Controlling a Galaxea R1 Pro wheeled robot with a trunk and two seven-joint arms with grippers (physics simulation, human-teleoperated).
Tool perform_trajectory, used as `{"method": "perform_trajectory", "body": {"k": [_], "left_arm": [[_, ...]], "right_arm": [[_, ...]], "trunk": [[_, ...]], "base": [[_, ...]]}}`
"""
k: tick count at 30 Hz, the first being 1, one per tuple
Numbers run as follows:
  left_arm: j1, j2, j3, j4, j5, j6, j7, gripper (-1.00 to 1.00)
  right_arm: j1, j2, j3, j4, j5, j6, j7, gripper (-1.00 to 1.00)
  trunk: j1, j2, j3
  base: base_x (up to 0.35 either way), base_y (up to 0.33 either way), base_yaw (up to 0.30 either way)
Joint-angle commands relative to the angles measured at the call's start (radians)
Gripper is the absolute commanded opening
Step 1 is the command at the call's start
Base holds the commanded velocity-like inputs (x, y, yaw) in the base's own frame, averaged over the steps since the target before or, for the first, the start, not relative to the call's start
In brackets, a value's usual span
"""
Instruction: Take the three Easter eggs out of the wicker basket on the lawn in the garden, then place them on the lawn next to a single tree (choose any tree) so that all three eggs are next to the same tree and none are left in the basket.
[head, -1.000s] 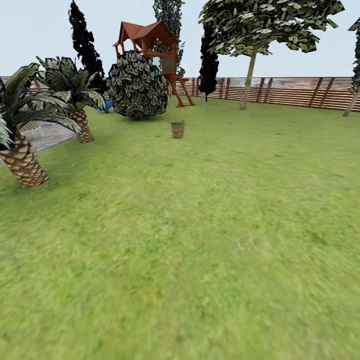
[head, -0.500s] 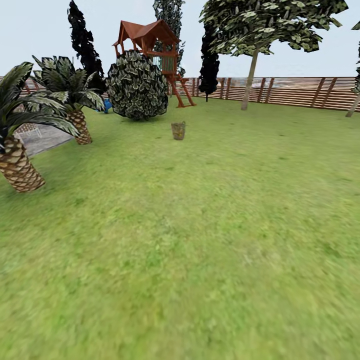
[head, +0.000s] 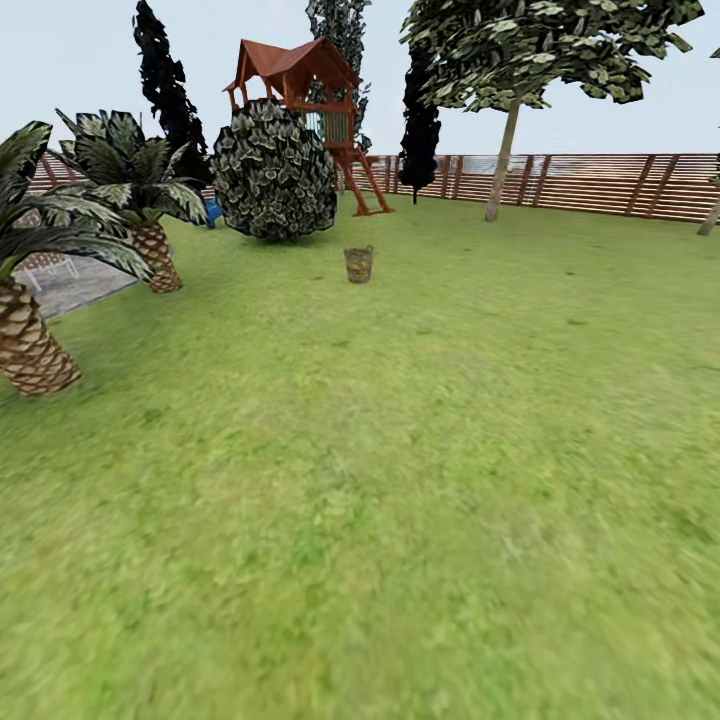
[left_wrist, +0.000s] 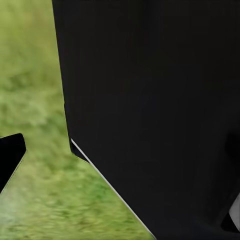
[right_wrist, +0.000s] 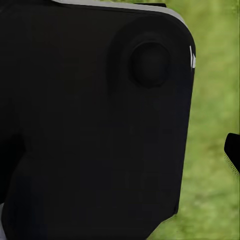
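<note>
Neither gripper's finger state can be told from the wrist views: a large black part of the robot's body (left_wrist: 160, 110) blocks most of the left wrist view, with a dark tip of the left gripper (left_wrist: 9, 155) showing at one edge over blurred grass. On the right wrist view another black housing (right_wrist: 95, 115) with a round knob covers most of the picture, and a small dark piece of the right gripper (right_wrist: 233, 150) pokes in beside it above the lawn (right_wrist: 215, 100).

From the head view, the lawn (head: 400, 480) stretches wide and bare ahead. Far across it stands the wicker basket (head: 358, 264), upright on the grass, just in front of a round dark bush (head: 274, 170); its contents are too small to make out. Behind the bush rises a red-roofed play tower (head: 300, 80). Two palms (head: 140, 200) stand near the lawn's left edge. Well to the right of the basket, the tree (head: 505, 150) with a pale trunk grows before the slatted fence (head: 600, 185).
</note>
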Motion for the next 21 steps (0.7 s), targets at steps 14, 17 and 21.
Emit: {"method": "perform_trajectory", "body": {"k": [14, 17, 21], "left_arm": [[0.000, 0.000, 0.000, -0.001, 0.001, 0.000, 0.000, 1.00], [0.000, 0.000, 0.000, -0.001, 0.001, 0.000, 0.000, 1.00], [0.000, 0.000, 0.000, -0.001, 0.001, 0.000, 0.000, 1.00]], "right_arm": [[0.000, 0.000, 0.000, 0.001, 0.001, -0.003, 0.000, 1.00], [0.000, 0.000, 0.000, 0.001, 0.001, -0.003, 0.001, 1.00], [0.000, -0.001, 0.000, 0.001, 0.001, -0.003, 0.000, 1.00]], "trunk": [[0.001, 0.000, -0.001], [0.001, 0.000, -0.001], [0.001, 0.000, -0.001]], "base": [[0.340, 0.074, 0.000], [0.340, 0.074, 0.000], [0.340, 0.074, 0.000]]}}
